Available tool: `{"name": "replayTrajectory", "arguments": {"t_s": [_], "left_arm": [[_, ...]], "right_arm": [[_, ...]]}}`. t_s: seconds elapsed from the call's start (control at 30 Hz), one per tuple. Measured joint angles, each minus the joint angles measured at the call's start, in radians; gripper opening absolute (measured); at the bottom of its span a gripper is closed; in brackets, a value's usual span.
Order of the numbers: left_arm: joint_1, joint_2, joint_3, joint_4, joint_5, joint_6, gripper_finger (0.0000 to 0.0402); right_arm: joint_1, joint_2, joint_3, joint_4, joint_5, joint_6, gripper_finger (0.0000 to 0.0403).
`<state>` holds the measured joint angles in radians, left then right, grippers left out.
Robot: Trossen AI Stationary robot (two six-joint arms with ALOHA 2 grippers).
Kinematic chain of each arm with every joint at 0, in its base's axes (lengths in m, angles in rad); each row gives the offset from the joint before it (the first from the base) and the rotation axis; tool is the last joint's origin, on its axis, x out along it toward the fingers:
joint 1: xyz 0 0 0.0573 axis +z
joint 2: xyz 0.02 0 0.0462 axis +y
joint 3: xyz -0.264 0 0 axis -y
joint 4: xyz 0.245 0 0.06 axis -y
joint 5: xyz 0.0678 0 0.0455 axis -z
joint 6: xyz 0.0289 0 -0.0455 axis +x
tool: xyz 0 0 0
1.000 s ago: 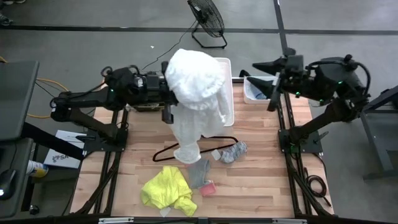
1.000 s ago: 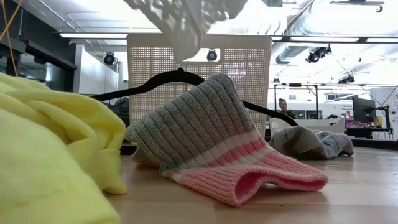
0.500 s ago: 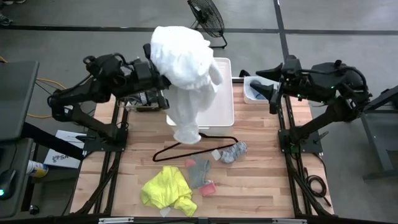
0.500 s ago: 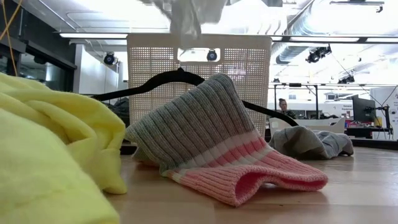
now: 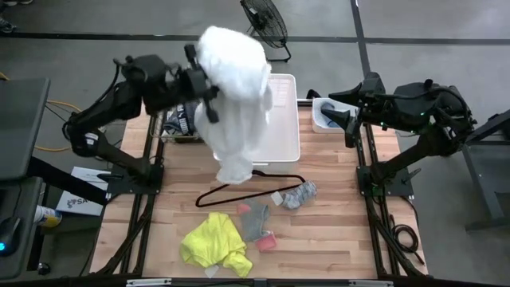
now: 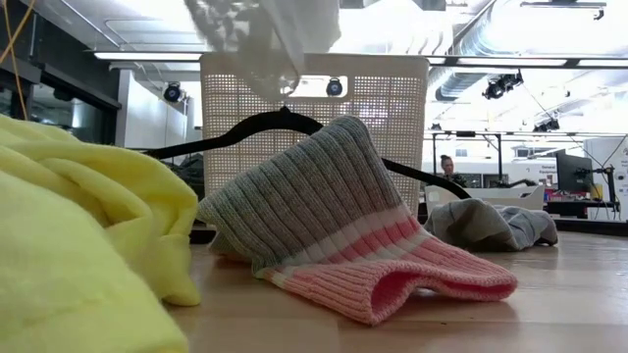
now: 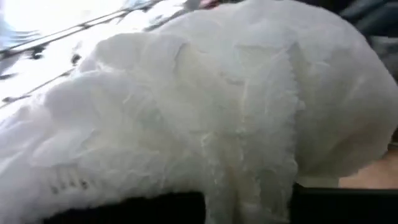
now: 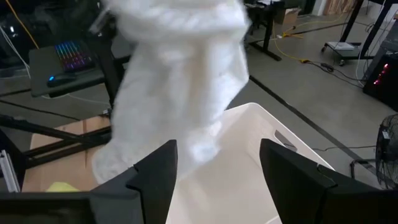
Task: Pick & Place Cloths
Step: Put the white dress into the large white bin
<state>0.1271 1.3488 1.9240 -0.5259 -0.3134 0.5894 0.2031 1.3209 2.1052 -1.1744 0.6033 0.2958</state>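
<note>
From the high view, I see my left tool [image 5: 205, 84] in the upper left of the frame, clenched on the large white garment [image 5: 233, 88] — the fabric hangs from it over the left edge of the white basket [image 5: 285, 119], its lower end dangling above the black hanger [image 5: 239, 185] on the bench [image 5: 335, 223]. The right tool [image 5: 344, 119] sits at upper right, beside the basket, holding nothing. Lower in the frame lie the yellow garment [image 5: 213, 243], a grey and pink piece [image 5: 259, 227] and a grey piece [image 5: 300, 194], all well apart from the basket.

In the low view, the white fabric's tail [image 6: 265, 44] hangs at the top centre, in front of the basket wall [image 6: 392, 98]; the yellow cloth fills the left.

In the left wrist view, white fabric covers nearly everything.

In the right wrist view, my right tool's fingers [image 8: 155, 174] stand apart — released — with the white garment hanging above the basket beyond them.
</note>
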Motion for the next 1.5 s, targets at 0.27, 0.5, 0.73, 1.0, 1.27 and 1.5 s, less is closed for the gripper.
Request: {"name": "replayTrajectory", "arguments": {"t_s": [0.27,0.5,0.73,1.0,1.27,1.5], "left_arm": [[0.172,0.031,0.0,0.109,0.112,-0.066,0.0012],[0.261,0.085,0.0,0.081,0.198,-0.142,0.0013],[0.295,0.145,0.0,-0.011,0.234,-0.206,0.0013],[0.345,0.207,0.0,-0.131,0.234,-0.274,0.0014],[0.377,0.284,0.0,-0.242,0.38,-0.331,0.0014],[0.399,0.359,-0.001,-0.348,0.488,-0.335,0.0014]], "right_arm": [[0.0,0.0,0.0,-0.006,0.0,-0.002,0.022],[0.0,0.002,0.0,-0.051,0.0,0.006,0.022],[0.0,0.005,-0.001,-0.077,0.0,0.028,0.022],[0.0,0.005,-0.001,-0.079,0.0,0.033,0.022],[0.0,0.01,-0.001,-0.079,0.0,0.034,0.022],[0.0,0.011,-0.001,-0.081,0.001,0.034,0.022]]}}
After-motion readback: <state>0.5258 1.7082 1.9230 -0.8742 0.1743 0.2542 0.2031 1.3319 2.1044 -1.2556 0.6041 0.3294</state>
